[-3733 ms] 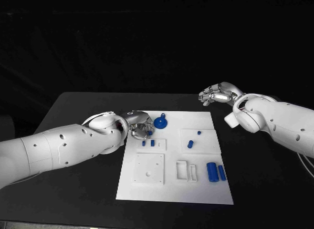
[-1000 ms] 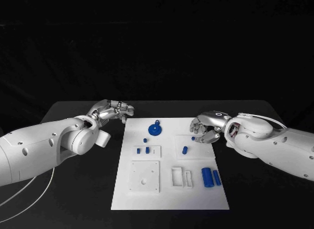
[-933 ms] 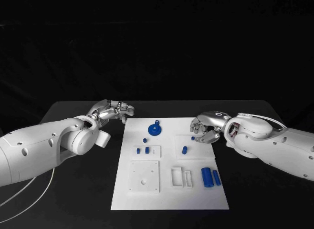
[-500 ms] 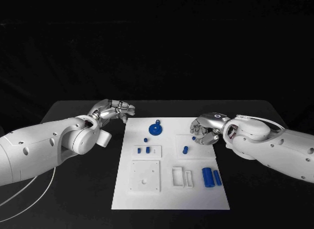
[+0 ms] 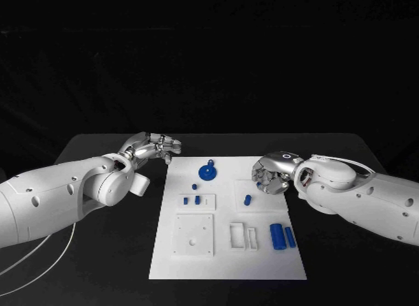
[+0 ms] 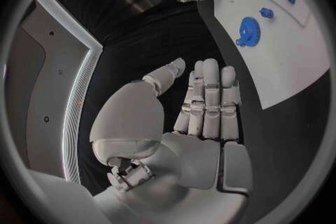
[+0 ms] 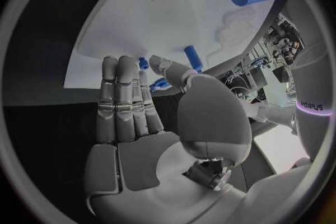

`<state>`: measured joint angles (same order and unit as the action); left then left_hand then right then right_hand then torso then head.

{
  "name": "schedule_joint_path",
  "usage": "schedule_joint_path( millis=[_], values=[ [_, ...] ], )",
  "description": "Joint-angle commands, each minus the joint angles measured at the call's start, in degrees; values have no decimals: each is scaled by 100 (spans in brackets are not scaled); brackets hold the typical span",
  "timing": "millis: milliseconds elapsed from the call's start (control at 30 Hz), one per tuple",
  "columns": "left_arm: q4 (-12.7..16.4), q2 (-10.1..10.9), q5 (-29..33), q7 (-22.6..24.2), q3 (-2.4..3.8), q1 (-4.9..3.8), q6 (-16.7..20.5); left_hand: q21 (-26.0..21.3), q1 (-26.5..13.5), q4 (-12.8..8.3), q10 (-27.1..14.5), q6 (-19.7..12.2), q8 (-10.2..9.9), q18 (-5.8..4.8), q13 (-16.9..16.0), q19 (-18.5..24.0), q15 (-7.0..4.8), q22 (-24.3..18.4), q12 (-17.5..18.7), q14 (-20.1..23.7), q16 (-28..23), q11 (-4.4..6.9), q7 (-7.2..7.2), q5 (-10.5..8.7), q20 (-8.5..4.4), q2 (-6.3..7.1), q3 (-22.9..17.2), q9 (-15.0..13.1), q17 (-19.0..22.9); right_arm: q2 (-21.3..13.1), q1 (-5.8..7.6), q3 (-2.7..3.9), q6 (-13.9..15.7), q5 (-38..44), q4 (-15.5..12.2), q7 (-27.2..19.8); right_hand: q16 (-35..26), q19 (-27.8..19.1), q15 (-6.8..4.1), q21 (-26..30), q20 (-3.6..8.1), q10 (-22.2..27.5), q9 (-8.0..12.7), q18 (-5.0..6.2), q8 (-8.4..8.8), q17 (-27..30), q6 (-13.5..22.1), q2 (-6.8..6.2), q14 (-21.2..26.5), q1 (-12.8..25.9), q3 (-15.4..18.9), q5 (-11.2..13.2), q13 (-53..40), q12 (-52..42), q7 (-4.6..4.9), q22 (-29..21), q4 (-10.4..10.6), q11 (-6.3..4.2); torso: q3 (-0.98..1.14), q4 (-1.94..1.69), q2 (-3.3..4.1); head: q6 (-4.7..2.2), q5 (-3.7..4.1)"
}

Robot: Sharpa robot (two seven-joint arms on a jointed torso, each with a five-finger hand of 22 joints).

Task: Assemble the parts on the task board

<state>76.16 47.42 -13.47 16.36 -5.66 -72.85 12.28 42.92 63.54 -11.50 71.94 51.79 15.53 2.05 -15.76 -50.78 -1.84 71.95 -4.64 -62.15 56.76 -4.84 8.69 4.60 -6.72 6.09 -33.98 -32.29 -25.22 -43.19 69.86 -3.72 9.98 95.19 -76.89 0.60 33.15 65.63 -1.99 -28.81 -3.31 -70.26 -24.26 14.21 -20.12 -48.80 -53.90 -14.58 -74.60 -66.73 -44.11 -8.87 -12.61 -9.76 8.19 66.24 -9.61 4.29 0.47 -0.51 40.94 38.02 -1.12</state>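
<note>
The task board (image 5: 230, 255) lies in the middle of the black table (image 5: 356, 255), and the small blue peg (image 5: 260, 185) near its right edge now sits just at the fingertips (image 5: 265, 183) of the right hand (image 5: 272, 175), which has crept in from 1 second ago; whether it is pinched I cannot tell. The left hand (image 5: 153, 147) has withdrawn off the board's far-left corner, fingers partly curled and holding nothing. A pick-up seems imminent. The blue gear (image 5: 207, 172) lies untouched.
</note>
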Motion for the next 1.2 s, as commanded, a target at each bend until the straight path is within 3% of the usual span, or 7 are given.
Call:
schedule_joint_path(
  millis=[33,167,233,367,700,933,1200],
  values=[
    [14,-8,32,59,3,-3,-48,-40,-49,-6,-57,-39,14,101,8,-1,46,7,25,5,-26,4,-1,-16,-39,4,36,-8,-10,24,-97,-51,-287,156,-4,-8,111,96,-35,-99,33,-134,-18,79,-47,-89,-124,83,-74,13,-81,45,-102,-11,-30,83,-28,-34,2,1,1,9,-1],
    [3,-9,29,53,3,-3,-50,-40,-50,-5,-57,-40,14,101,8,-2,46,8,25,5,-27,3,0,-16,-38,4,36,-8,-10,44,-136,-56,-318,251,4,4,146,119,-51,-126,46,-167,-21,79,-57,-116,-153,100,-87,13,-98,48,-128,-17,-41,105,-41,-43,3,2,0,30,-1],
    [3,-9,29,52,3,-3,-55,-42,-53,-4,-61,-44,13,102,9,-1,47,9,27,6,-29,2,2,-15,-37,9,38,-8,-11,51,-146,-61,-332,308,9,14,414,306,-148,-330,150,-418,-74,79,-170,-289,-397,178,-219,-41,-169,63,-250,-120,-143,251,-139,-161,3,2,-1,39,-4],
    [4,-8,21,43,3,-3,-64,-43,-54,-4,-63,-47,13,103,9,-1,48,10,29,6,-31,1,3,-15,-36,13,39,-8,-12,69,-161,-75,-310,396,29,75,620,316,-186,-450,196,-494,-91,79,-179,-439,-488,224,-159,-9,-264,79,-368,-101,-178,392,-248,-186,0,0,0,51,0],
    [1,-1,-49,2,2,-3,-82,-50,-64,2,-86,-68,9,108,13,-2,55,17,42,6,-40,-8,10,-14,-30,33,46,-8,-20,109,-172,-210,-391,742,58,260,679,223,-149,-449,172,-438,-70,79,-118,-470,-457,115,-23,64,-322,179,-452,5,-159,461,-268,-158,-1,1,0,75,9],
    [0,9,-82,15,2,-3,-103,-61,-69,7,-110,-94,2,112,17,4,64,24,53,16,-55,-17,19,-12,-22,51,49,-6,-25,101,-204,-218,-470,920,-14,371,745,244,-166,-485,188,-488,-71,79,-126,-487,-513,80,-26,-22,-357,146,-521,25,-179,511,-358,-174,1,9,-3,84,19],
    [2,7,-111,20,2,-3,-110,-69,-69,9,-122,-104,2,113,19,10,69,29,58,24,-66,-22,23,-7,-16,53,47,-7,-28,78,-225,-218,-176,1032,-92,504,948,404,-242,-620,267,-676,-102,79,-179,-545,-696,118,-130,-82,-499,90,-676,11,-247,622,-373,-249,0,4,-7,95,37]
  ],
)
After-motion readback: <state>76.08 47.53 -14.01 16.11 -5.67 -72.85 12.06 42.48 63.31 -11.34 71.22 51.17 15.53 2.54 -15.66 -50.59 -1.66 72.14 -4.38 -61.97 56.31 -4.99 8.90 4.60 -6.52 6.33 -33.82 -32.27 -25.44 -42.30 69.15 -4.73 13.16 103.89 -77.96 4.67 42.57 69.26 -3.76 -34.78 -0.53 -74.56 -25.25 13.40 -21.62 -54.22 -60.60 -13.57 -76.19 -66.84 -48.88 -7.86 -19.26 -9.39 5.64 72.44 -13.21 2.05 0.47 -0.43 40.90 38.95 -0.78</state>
